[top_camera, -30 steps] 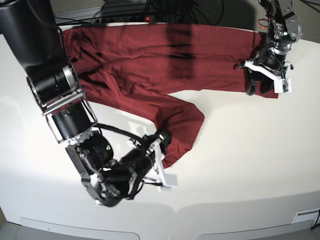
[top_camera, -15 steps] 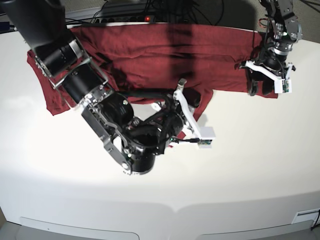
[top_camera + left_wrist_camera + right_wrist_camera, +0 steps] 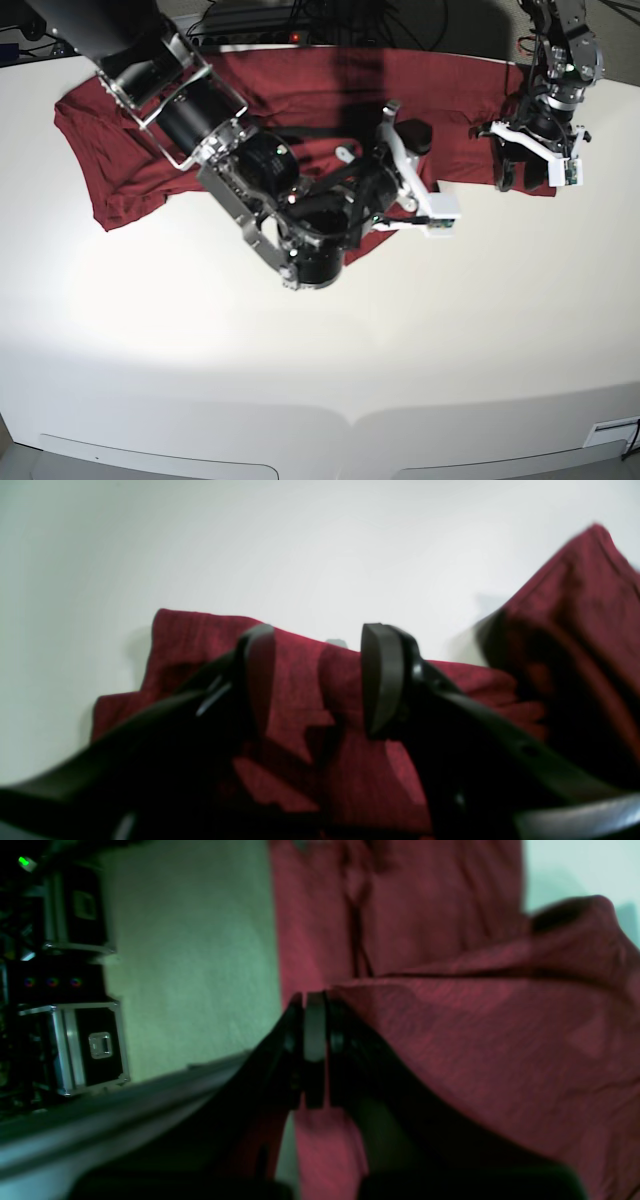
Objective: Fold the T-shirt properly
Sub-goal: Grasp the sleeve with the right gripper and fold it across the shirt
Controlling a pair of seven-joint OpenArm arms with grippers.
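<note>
R gripper [image 3: 314, 1002]: the jaws are pressed shut, no gap visible, and a thin edge of the T-shirt [image 3: 300, 90] looks to be pinched right at the tips. In the R wrist view, the fabric runs off the tips toward 3 o'clock as a lifted, draped fold. More flat cloth is seen toward 12. Exactly which bit of the shirt is pinched can't be told from here, prob a sleeve end.

L gripper [image 3: 317, 680]: the fingers [image 3: 257, 675] are held partly open and nothing is gripped. In the L wrist view, cloth is seen directly under and btwn them, and a raised hump of it sits off at 2 o'clock. Whether the tips are touching the cloth can't be told.

Zooming out to the base view: the shirt is laid along the far edge of the table [image 3: 300, 380]. Its long axis runs 9 to 3. The L gripper is parked over the 3 o'clock end and the R arm is stretched across the middle.

So the relation that matters, imo: the pinched fold is carried above the shirt's body near its center, w/ flat cloth lying toward 12 from the R tips. The R arm is the nearer one for laying it down. The 3 o'clock end is only reachable by the L, and a close on that corner would be needed first.
</note>
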